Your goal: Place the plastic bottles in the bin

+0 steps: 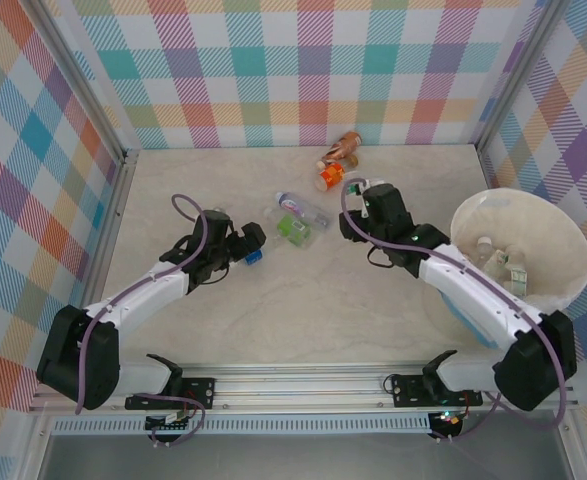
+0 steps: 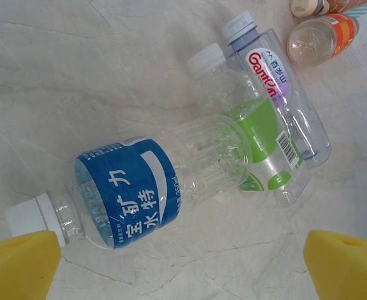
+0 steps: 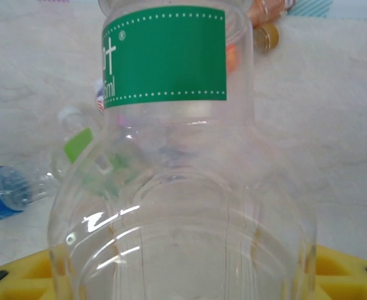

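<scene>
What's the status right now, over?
Left tool open above blue-label bottle. Right tool shut on dark-green-label bottle. Bin holds a few bottles; path there looks clear.

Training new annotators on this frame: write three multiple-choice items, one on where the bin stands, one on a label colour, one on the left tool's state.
1. Where is the bin? A far-left corner; B right side; C between the arms.
2. The label on the bottle nearest the left tool is: A blue; B red; C yellow.
3. The left tool is: A shut on a cap; B shut on the bin's rim; C open.
Answers: B, it stands at the right in the top view; A, a blue wrap shows in the left wrist view; C, its pads stand wide apart.
</scene>
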You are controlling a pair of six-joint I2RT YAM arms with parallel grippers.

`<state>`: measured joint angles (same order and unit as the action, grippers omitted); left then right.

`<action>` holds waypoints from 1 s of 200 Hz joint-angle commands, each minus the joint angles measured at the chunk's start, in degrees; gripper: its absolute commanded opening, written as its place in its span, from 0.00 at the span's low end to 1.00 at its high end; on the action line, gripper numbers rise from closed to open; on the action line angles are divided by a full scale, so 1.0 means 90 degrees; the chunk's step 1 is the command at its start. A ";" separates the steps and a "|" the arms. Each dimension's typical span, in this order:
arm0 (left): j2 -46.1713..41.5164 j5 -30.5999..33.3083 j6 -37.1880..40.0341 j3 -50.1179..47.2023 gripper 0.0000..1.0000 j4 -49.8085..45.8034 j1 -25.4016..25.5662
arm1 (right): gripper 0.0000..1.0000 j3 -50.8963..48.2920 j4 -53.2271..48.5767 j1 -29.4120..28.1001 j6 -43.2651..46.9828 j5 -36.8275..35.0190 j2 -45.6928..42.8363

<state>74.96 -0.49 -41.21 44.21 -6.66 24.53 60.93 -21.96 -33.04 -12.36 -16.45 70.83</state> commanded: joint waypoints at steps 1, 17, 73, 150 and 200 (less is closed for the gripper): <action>0.0065 -0.0132 -0.0097 -0.0112 1.00 0.0250 -0.0119 | 0.43 0.0076 -0.0089 -0.0011 0.0412 0.0413 -0.0625; 0.0074 -0.0132 -0.0101 -0.0112 1.00 0.0251 -0.0119 | 0.43 0.0103 -0.0187 -0.0011 0.0568 0.0462 -0.1142; 0.0167 -0.0203 -0.0175 -0.0117 1.00 0.0364 -0.0119 | 0.43 0.0669 -0.1397 0.0160 0.0766 -0.0581 -0.2193; 0.0198 -0.0268 -0.0214 -0.0095 1.00 0.0342 -0.0119 | 0.39 0.0949 -0.1960 0.0925 0.1026 -0.1974 -0.3143; 0.0325 -0.0347 -0.0234 -0.0052 1.00 0.0342 -0.0119 | 0.39 0.1761 -0.3844 0.2414 0.0468 -0.2595 -0.2566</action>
<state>76.69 -2.55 -42.68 43.66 -4.29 24.49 73.95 -46.30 -17.80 -4.69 -35.70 44.53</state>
